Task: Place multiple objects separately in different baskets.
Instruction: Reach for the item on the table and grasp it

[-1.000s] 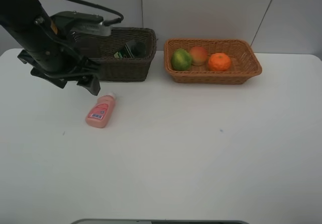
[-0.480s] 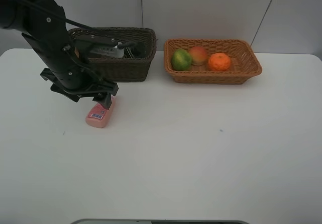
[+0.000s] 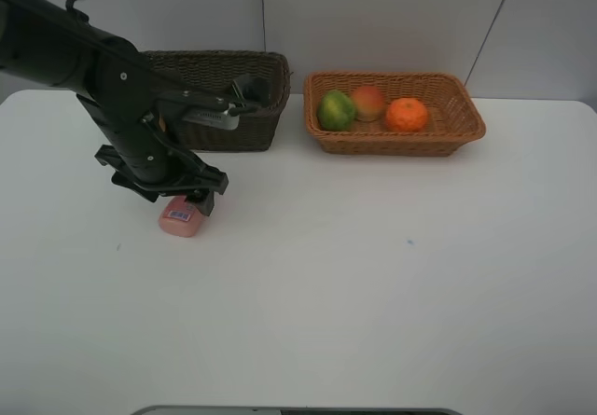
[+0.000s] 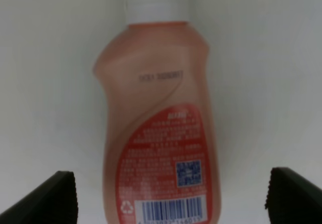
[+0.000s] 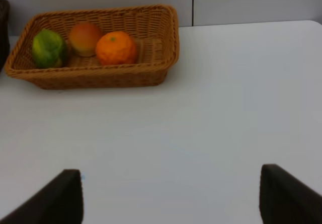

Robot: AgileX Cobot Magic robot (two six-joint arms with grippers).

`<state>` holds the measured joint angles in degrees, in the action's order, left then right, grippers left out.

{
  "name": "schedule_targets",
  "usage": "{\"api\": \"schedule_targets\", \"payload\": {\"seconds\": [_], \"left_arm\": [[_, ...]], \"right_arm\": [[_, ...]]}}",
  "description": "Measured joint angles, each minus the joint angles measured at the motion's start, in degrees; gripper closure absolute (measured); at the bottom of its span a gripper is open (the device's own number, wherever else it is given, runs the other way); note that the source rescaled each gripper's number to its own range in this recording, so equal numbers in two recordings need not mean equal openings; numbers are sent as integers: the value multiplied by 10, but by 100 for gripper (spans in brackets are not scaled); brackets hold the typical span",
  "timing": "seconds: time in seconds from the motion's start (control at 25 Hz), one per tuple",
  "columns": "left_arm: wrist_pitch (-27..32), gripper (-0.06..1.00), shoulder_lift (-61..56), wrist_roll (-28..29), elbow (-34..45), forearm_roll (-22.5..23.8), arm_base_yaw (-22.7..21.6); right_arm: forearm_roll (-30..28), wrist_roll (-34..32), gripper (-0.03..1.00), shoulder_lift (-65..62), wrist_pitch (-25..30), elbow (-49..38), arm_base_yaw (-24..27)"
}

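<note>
While the left arm's black links crowd the far-left part of the white table [image 3: 373, 284], the left gripper [image 4: 166, 196] hangs right over the pink bottle [image 3: 180, 217], jaws spread wide with a dark fingertip [image 4: 48, 196] on either side of it and bare table showing between each tip and the bottle. That bottle lies flat, a waisted translucent plastic shape with a white cap and a red printed label carrying a barcode; the arm hides its capped end from the high camera. Just beyond, the dark brown basket [image 3: 252, 107], deep and tightly woven, is partly blocked by the arm, so its contents cannot be made out. Right of it, close by but apart, sits the shallower light tan basket [image 3: 457, 131], holding a row of three: a green-yellow fruit [image 3: 335, 110], a red-yellow fruit [image 3: 368, 103] and a dimpled orange [image 3: 407, 115]. Nearer and further right, the right gripper [image 5: 171, 194] hovers over bare table, fingers parted and holding nothing.
</note>
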<state>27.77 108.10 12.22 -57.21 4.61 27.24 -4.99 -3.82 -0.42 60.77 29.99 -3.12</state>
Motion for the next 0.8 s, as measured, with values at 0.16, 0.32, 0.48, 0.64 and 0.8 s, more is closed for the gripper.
{"api": "schedule_targets", "payload": {"seconds": [0.16, 0.32, 0.48, 0.64, 0.8], "left_arm": [[-8, -2, 28, 0, 0, 0, 0], [-20, -2, 38, -11, 0, 2, 0], [-29, -2, 46, -36, 0, 2, -1], [-32, -2, 56, -40, 0, 2, -1], [-38, 1, 58, -41, 0, 2, -1]], "right_arm": [[0, 0, 34, 0, 0, 0, 0], [0, 0, 34, 0, 0, 0, 0], [0, 0, 34, 0, 0, 0, 0], [0, 0, 34, 0, 0, 0, 0], [0, 0, 34, 0, 0, 0, 0]]}}
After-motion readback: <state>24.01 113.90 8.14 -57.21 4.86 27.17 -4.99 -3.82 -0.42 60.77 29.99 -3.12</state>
